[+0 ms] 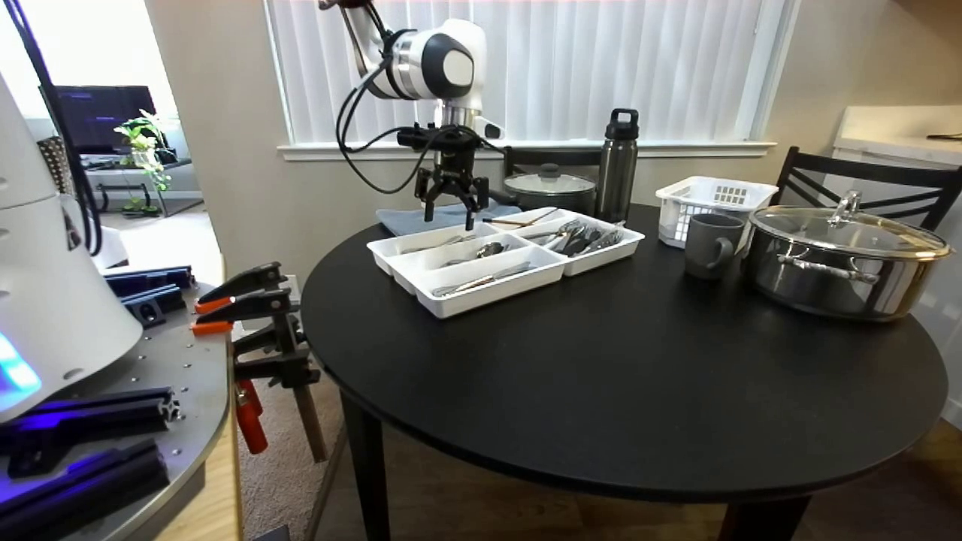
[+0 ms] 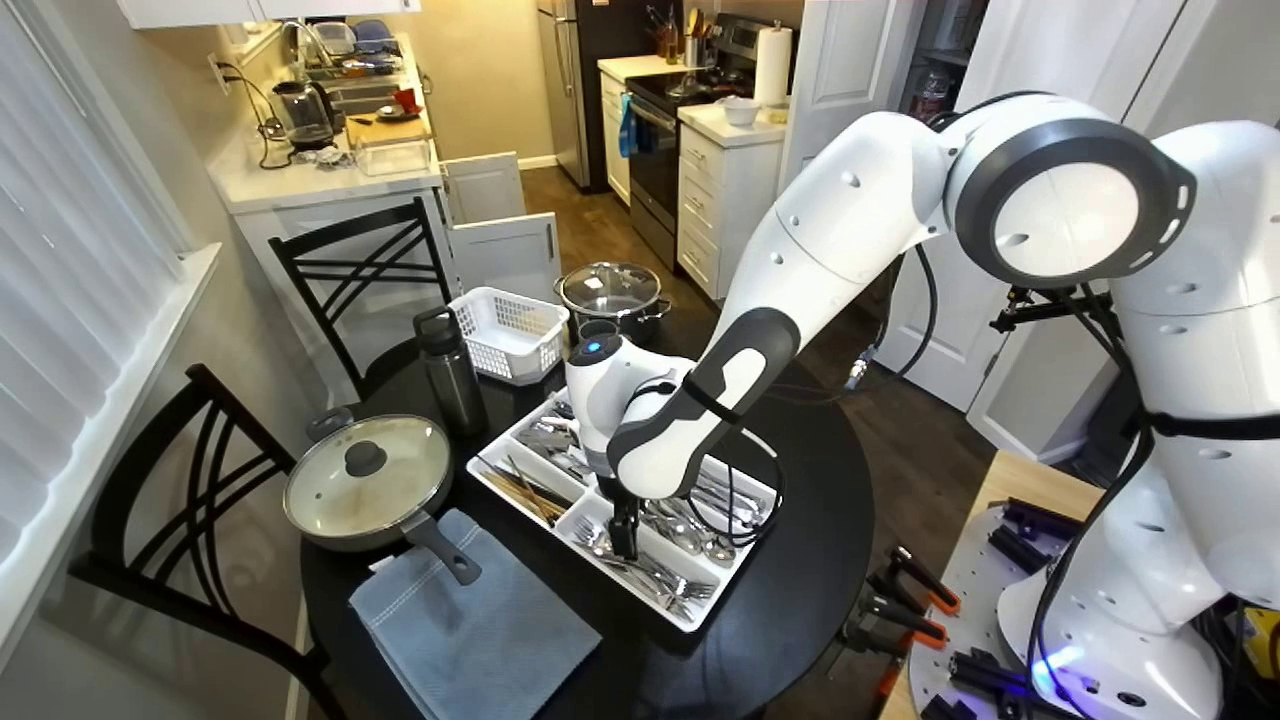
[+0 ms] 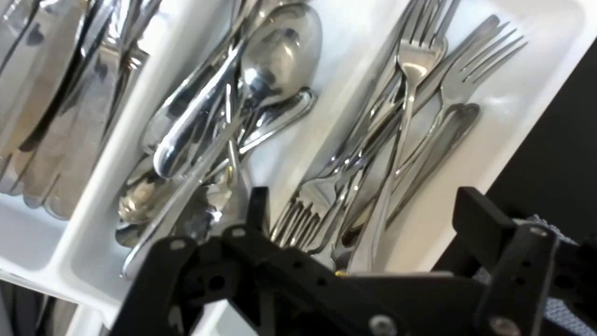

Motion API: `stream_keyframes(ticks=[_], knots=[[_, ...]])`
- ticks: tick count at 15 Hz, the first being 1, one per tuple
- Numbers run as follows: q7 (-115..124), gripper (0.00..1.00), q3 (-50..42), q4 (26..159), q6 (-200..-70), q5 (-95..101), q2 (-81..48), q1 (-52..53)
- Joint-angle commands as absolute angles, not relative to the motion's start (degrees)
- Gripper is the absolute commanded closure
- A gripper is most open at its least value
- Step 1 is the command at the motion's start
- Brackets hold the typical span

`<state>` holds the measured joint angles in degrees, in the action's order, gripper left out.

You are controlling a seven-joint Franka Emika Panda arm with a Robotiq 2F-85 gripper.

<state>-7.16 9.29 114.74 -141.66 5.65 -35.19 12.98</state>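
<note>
A white cutlery tray (image 1: pixel 496 299) with several compartments sits on the black round table; it also shows in an exterior view (image 2: pixel 684 624). My gripper (image 1: pixel 449 219) is open and empty, pointing down above the tray's window-side part. In an exterior view the gripper (image 2: pixel 624 545) overlaps the fork compartment. In the wrist view the open fingers (image 3: pixel 364 203) span the compartment of metal forks (image 3: pixel 415 63), apart from them as far as I can tell. Spoons (image 3: pixel 282 51) lie in the neighbouring compartment, knives (image 3: pixel 60 121) beyond. Thin wooden sticks (image 2: pixel 525 492) lie in another compartment.
Around the tray are a blue cloth (image 2: pixel 480 610), a lidded pan (image 2: pixel 345 485) with its handle over the cloth, and a tall dark bottle (image 1: pixel 618 169). A white basket (image 1: pixel 714 195), grey mug (image 1: pixel 706 252) and large lidded pot (image 1: pixel 827 263) stand farther along. Chairs (image 2: pixel 200 530) line the window side.
</note>
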Motion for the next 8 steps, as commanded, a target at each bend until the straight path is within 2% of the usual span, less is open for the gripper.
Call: stream_keyframes(ticks=[1, 8], knots=[[-10.12, 0.00, 12.11, 113.64, -143.70, 4.41, -36.38, 11.72], [-2.50, 0.00, 11.22, 114.35, -148.72, -0.05, -36.90, 12.73]])
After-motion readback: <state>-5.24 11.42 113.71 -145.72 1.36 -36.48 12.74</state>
